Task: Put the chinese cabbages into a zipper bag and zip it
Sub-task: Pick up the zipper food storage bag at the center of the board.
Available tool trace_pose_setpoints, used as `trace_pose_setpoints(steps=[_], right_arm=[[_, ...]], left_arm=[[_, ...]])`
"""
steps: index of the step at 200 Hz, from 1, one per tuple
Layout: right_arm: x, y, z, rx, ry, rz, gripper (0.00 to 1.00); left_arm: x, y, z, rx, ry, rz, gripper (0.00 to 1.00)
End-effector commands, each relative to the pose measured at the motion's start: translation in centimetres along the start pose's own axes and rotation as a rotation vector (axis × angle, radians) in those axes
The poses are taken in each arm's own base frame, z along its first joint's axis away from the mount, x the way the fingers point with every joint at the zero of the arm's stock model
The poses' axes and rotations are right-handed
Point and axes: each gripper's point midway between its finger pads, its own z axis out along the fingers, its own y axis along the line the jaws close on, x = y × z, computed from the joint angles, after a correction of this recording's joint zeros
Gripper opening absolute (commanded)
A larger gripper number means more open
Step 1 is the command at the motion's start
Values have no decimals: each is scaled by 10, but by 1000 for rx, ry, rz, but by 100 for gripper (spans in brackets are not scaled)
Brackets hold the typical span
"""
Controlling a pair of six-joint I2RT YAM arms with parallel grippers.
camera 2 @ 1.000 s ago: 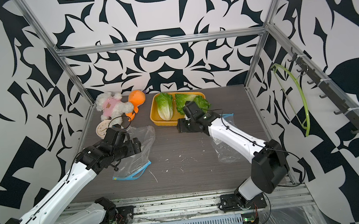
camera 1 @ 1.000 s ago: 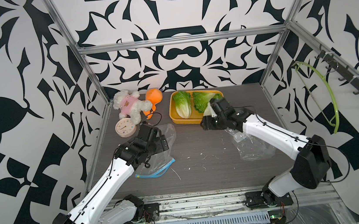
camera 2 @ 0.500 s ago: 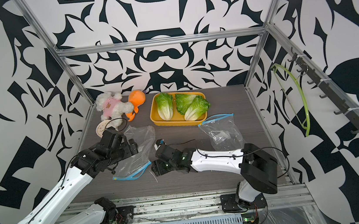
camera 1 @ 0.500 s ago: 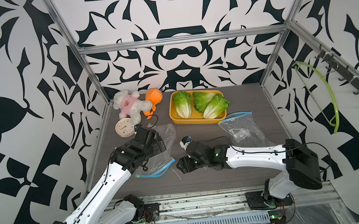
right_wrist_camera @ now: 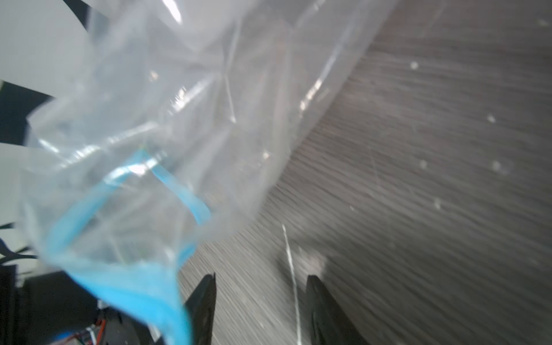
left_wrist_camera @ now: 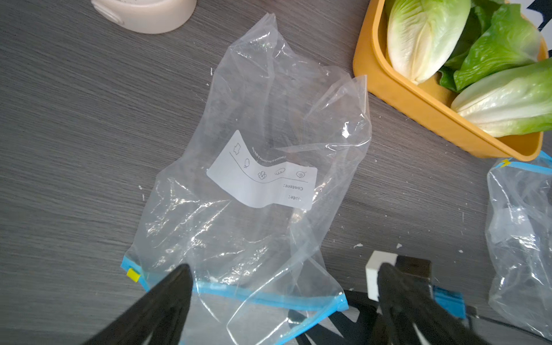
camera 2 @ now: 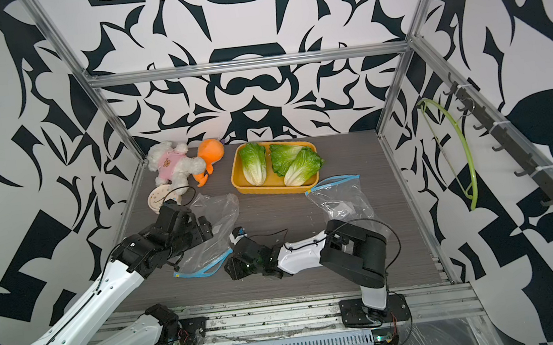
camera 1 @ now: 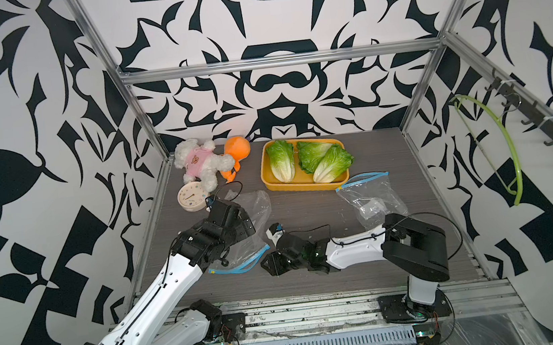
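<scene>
Zipper bag (left_wrist_camera: pixel 254 185): clear, with a blue zip strip and a yellow end tab, lying crumpled on the desk (left_wrist_camera: pixel 74 119) left of the yellow tray (camera 1: pixel 299 185) and nearer the front, its mouth partly agape. Its white label (left_wrist_camera: pixel 263 176) reads "Content:" and a part-hidden "…ate:" under a row of small pictograms; a finer line of print is illegible. White plush dog (camera 1: pixel 202 162) in a pink bear-print shirt: far left of the tray. Round clock (camera 1: pixel 191 201): just in front of the dog, face unreadable. Orange plush toy (camera 1: pixel 237 147): between dog and tray, touching the dog. Chinese cabbages (camera 1: pixel 281 160): three, all in the tray, the right-hand two overlapping. Second zipper bag (camera 1: pixel 372 194): at the tray's front right corner, its label unreadable. Green hanger (camera 1: pixel 506 142): on the wall rail, far right of the tray. Left end effector (left_wrist_camera: pixel 282 268): jaws spread wide over the bag's zip edge, holding nothing. Right end effector (right_wrist_camera: pixel 260 277): low over the desk in front of the tray, jaws partly apart with bare desk between them and the blue zip edge just beside one finger.
</scene>
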Motion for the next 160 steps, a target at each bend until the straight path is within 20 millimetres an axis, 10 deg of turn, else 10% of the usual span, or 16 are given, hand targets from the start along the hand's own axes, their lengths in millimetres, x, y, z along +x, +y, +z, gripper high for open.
trace_pose_setpoints(steps=[1, 160], right_arm=[[-29, 31, 1, -111, -108, -3, 48], [-29, 29, -4, -174, -158, 147, 47]], left_arm=[[-5, -5, 8, 11, -14, 11, 99], [9, -3, 88, 78, 176, -163, 95]])
